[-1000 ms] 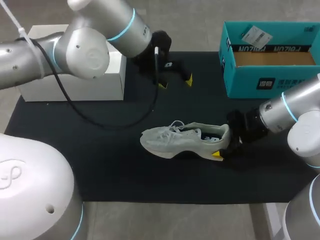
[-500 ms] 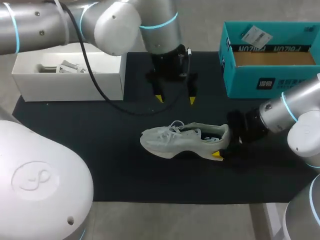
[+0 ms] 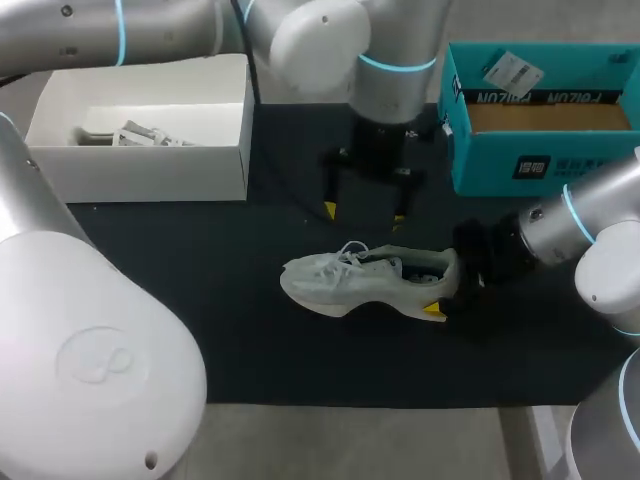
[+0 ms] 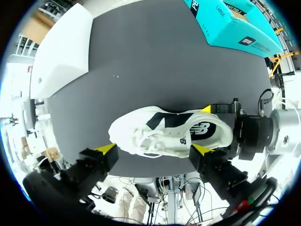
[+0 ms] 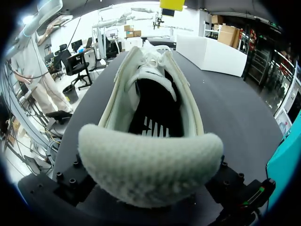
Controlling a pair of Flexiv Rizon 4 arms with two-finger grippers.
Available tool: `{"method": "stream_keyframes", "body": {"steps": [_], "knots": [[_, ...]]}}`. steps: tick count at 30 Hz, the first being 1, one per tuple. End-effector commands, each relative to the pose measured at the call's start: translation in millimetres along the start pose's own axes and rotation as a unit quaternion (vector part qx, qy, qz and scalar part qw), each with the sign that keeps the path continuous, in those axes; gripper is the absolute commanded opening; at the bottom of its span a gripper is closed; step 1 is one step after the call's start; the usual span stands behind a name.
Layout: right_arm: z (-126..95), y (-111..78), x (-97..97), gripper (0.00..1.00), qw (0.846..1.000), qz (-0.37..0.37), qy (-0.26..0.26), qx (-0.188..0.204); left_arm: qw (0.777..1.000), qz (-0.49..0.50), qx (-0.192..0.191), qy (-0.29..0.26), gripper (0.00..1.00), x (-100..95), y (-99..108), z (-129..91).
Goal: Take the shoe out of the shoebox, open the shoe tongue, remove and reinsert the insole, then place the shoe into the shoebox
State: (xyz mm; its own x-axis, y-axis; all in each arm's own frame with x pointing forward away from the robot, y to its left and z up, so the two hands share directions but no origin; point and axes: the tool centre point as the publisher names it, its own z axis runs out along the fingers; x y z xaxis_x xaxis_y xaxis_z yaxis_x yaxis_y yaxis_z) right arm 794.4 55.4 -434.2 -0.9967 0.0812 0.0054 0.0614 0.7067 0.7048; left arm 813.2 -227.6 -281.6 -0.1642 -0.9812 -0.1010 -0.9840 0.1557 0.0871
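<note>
Left hand (image 3: 364,213): fingers spread wide, holding nothing, hanging clear above the shoe (image 3: 365,280) without contact. In its wrist view the shoe lies directly under the hand, lengthwise across the gap between the two yellow tips, toe toward one tip and heel toward the other. Right hand (image 3: 445,290): pinching the shoe at the heel, with one yellow tip against the near side of the heel and the other showing at its far side in the left wrist view. In the right wrist view the padded heel collar fills the space between the fingers, and the shoe runs straight ahead of the hand, toe farthest away. The shoe is pale grey-white and upright on its sole on the black mat (image 3: 200,300) that covers the counter (image 3: 350,440). Its laces (image 3: 350,252) are loose over the tongue. A dark insole (image 5: 155,125) with white marks is visible inside the opening, ahead of the right hand. The teal shoebox (image 3: 500,160) stands open on the mat, beyond the right hand and beside the left hand on the right arm's side, well apart from the shoe. An open white box (image 3: 150,160) sits on the other side of the left hand, with small pale contents I cannot identify.
</note>
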Motion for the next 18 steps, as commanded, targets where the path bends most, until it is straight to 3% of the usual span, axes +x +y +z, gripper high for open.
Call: {"method": "stream_keyframes", "body": {"steps": [1,7,11,18], "knots": [[7,-1.3,-1.3,0.0,1.0,0.0,-0.001,0.001,0.998,-0.001,0.027,-0.059,1.0,6.6,7,3],[7,-1.3,-1.3,0.0,1.0,0.0,-0.001,0.001,0.998,0.015,0.057,-0.028,1.0,9.3,12,3],[7,-1.3,-1.3,0.0,1.0,0.0,-0.001,0.001,0.998,0.019,0.056,-0.012,1.0,12.1,14,7],[7,-1.3,-1.3,0.0,1.0,0.0,-0.001,0.001,0.996,0.05,0.043,-0.065,1.0,35.0,16,23]]}}
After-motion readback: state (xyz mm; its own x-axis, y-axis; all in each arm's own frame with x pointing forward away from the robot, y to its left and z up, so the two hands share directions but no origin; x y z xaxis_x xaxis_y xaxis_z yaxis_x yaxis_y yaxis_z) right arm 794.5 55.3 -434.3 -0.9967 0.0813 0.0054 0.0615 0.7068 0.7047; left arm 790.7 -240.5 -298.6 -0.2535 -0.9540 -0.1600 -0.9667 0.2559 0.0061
